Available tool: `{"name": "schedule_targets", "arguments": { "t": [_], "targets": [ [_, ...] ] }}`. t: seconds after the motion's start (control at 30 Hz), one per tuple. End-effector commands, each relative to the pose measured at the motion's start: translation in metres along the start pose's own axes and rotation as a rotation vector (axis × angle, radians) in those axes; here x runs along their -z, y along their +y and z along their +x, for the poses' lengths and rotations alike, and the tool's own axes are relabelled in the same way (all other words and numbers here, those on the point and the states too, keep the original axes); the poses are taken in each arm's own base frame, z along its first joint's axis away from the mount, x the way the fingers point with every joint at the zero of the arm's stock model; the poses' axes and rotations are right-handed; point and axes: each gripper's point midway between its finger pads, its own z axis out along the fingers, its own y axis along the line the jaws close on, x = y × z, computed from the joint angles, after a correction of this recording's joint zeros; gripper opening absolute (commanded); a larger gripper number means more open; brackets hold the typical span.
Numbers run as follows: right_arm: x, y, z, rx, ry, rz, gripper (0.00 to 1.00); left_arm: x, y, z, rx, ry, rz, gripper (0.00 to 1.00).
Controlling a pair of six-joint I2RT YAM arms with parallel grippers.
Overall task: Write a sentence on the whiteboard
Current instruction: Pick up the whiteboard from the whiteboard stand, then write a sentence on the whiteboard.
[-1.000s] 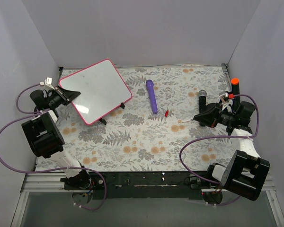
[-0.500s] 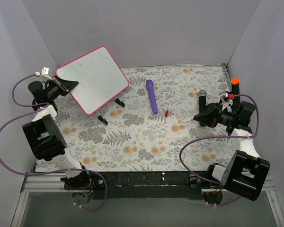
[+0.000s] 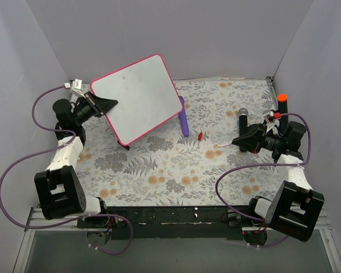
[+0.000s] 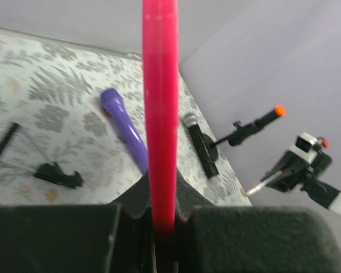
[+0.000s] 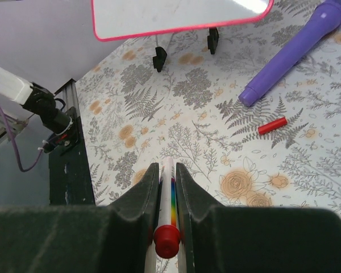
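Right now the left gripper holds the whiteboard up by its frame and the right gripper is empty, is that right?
No. The right gripper is not empty: the right wrist view shows it shut on a white marker. The rest holds: the left gripper holds the whiteboard up by its pink-red frame.

Pink-framed whiteboard (image 3: 139, 98), tilted, aloft at the far left.

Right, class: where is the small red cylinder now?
Top view: the small red cylinder lies on the floral table, just right of the purple plastic stick's near end.
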Motion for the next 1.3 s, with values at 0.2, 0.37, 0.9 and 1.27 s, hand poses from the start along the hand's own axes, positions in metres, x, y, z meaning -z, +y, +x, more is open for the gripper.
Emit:
{"name": "schedule_targets", "arguments": {
  "t": [0.2,0.37,0.9,1.27],
  "targets": [
    [-0.001,0.024,-0.053,0.255,0.089,0.016,0.01,0.01,-0.101,0.057,-0.061,0.003,0.204,0.0],
    [-0.002,0.048,-0.058,0.241,0.169,-0.002,0.01,0.005,-0.126,0.107,-0.012,0.043,0.293,0.0],
    [-0.055,0.087,-0.052,0.439,0.335,-0.033,0.01,-0.012,-0.163,0.19,0.012,0.011,0.313,0.0],
    [-0.064,0.099,-0.04,0.435,0.344,-0.083,0.01,-0.007,-0.164,0.216,-0.012,-0.021,0.266,0.0]
  ]
}}
